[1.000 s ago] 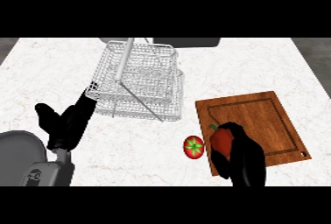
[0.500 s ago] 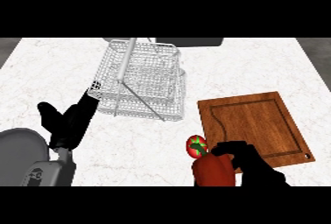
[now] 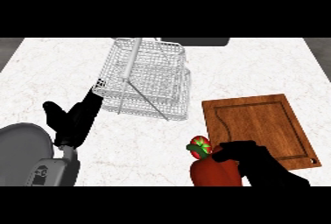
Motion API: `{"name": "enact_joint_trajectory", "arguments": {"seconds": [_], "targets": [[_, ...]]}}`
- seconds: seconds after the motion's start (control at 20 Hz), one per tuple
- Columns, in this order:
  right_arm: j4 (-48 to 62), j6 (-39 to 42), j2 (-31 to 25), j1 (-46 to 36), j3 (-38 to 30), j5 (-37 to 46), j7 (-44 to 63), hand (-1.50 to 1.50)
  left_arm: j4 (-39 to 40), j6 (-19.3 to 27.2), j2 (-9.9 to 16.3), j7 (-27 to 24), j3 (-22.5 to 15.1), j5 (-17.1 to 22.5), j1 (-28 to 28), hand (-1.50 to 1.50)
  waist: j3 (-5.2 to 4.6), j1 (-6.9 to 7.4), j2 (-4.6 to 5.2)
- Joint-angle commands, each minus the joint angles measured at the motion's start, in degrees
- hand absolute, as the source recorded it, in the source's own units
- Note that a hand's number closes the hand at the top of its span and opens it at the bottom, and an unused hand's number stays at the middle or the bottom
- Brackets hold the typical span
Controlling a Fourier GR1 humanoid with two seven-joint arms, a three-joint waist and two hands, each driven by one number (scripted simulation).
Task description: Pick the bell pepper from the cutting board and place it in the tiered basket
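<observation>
The right hand (image 3: pixel 249 155) shows at the lower right of the head view, its black fingers curled round the right side of the red bell pepper (image 3: pixel 213 168). The pepper is off the cutting board (image 3: pixel 258 127), over the white marble counter (image 3: pixel 45 74) just beside the board's lower left corner, with the green-topped tomato showing just behind it. The board is a brown wooden slab with a groove near its rim, and nothing lies on it. Up and to the left of the pepper, well apart from it, stands the wire tiered basket (image 3: pixel 145 78). The left hand (image 3: pixel 74 118) rests at the left, fingers straight and pointing up toward the basket's lower left corner, holding nothing.
</observation>
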Motion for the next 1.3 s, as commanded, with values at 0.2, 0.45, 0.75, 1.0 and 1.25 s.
{"name": "enact_joint_trajectory", "arguments": {"seconds": [0.2, 0.45, 0.75, 1.0, 1.25], "targets": [[8.43, 5.25, 1.23, -13.00, -9.55, -8.09, 12.62, 1.50, 0.48, -1.12, -1.11, 1.18, -2.45, -0.36, -0.85, 0.00, -0.03, 2.55, 0.87], [15.80, 3.46, 1.24, -23.83, -18.45, -14.26, 14.25, 1.50, 0.82, -2.06, -1.05, 0.87, -2.62, -0.02, -1.47, 0.00, 0.04, 3.40, 0.89], [31.68, 1.18, 1.25, -39.78, -28.71, -20.42, 12.97, 1.50, 2.64, -1.07, -2.01, 0.58, -2.54, -0.68, -3.13, 0.00, 0.12, 3.61, 1.11], [47.58, -7.36, 1.25, -48.32, -32.37, -24.51, 9.71, 1.50, 1.86, -0.45, -2.96, 1.80, -3.12, -0.95, -4.77, 0.00, 0.21, 4.21, 1.42], [58.96, -16.56, 1.26, -50.63, -34.98, -28.16, 6.05, 1.50, 2.78, -0.12, -3.39, -0.47, -3.64, -2.25, -2.91, 0.00, 0.27, 3.90, 1.54]]}}
